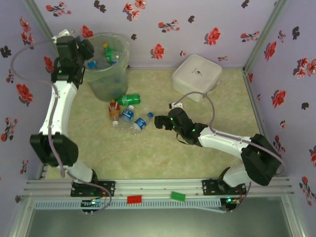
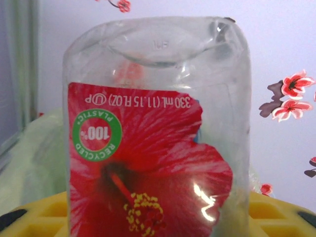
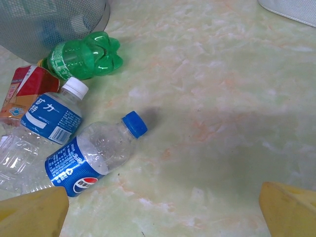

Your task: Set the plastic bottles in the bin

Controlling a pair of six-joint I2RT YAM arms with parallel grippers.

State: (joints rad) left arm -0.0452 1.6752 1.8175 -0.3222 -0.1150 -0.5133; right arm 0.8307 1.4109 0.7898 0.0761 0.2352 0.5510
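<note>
The right gripper (image 1: 159, 121) hangs low over the middle of the table (image 1: 207, 163). Its yellow fingers (image 3: 30, 213) are spread wide with nothing between them. The nearest piece of work is the clear plastic bottle with a blue cap and blue label (image 3: 94, 155), which lies on its side just beside the gripper, toward the table's left edge. Its long axis runs on a slant, with the cap end toward the gripper and the base end in among the other bottles. I judge the open jaws would need to turn across that axis to close on the body rather than slide along it. Close against it lies a clear bottle with a white cap and blue label (image 3: 49, 116). Beyond these are a green plastic bottle (image 3: 81, 57) and an orange-red bottle (image 3: 22, 89). All of them rest on the table in front of the tall pale-green translucent bin (image 1: 106, 74), which stands at the far left corner with several bottles already inside. The left gripper (image 1: 85, 50) is up at the bin's rim, pinching a clear bottle with a red flower label (image 2: 158, 128) whose base end points away from the wrist. It is well apart from the bottles on the table, so the right arm is the nearer.
</note>
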